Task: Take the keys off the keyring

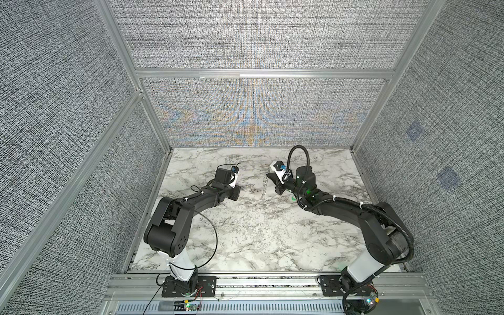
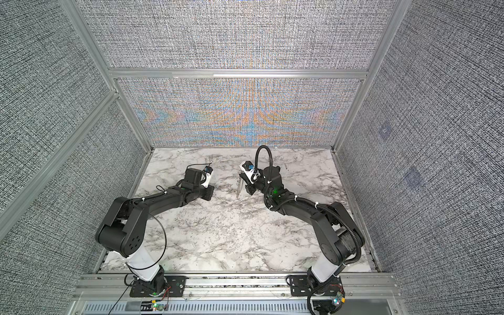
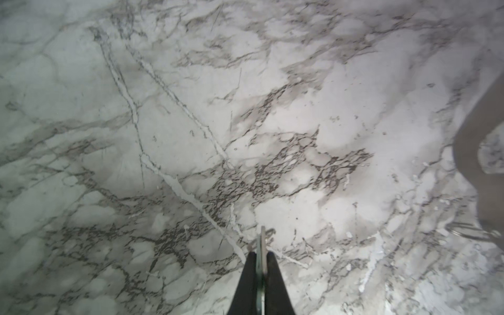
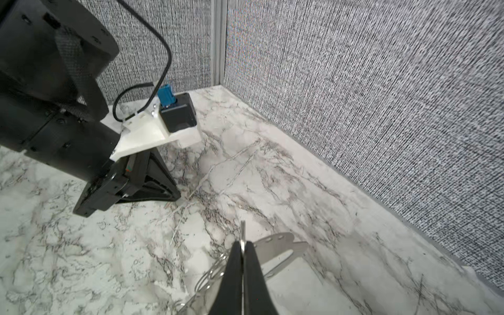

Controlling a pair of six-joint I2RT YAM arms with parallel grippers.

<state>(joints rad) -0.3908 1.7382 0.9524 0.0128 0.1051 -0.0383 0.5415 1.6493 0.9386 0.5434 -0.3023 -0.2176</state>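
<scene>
The keyring [image 1: 264, 188] [image 2: 239, 188], a long grey metal loop with a bumpy edge, hangs just above the marble table in both top views. My right gripper [image 1: 269, 178] [image 2: 244, 180] [image 4: 242, 245] is shut on it. The right wrist view shows the keyring's flat loop [image 4: 281, 244] on one side of the fingers and thin wire rings [image 4: 211, 271] on the other. My left gripper [image 1: 236, 194] [image 2: 210, 195] [image 3: 261, 253] is low over the table to the left, apart from the keyring. It is shut on a thin silver key [image 3: 263, 237] seen edge-on, with a greenish tint between the fingers. A blurred part of the keyring [image 3: 466, 158] shows at the edge of the left wrist view.
The marble table [image 1: 245, 234] is walled by grey fabric panels [image 1: 259, 114] at the back and on both sides. A small green patch [image 1: 293, 198] lies on the table beside the right forearm. An aluminium rail [image 1: 267, 281] carries both arm bases at the front.
</scene>
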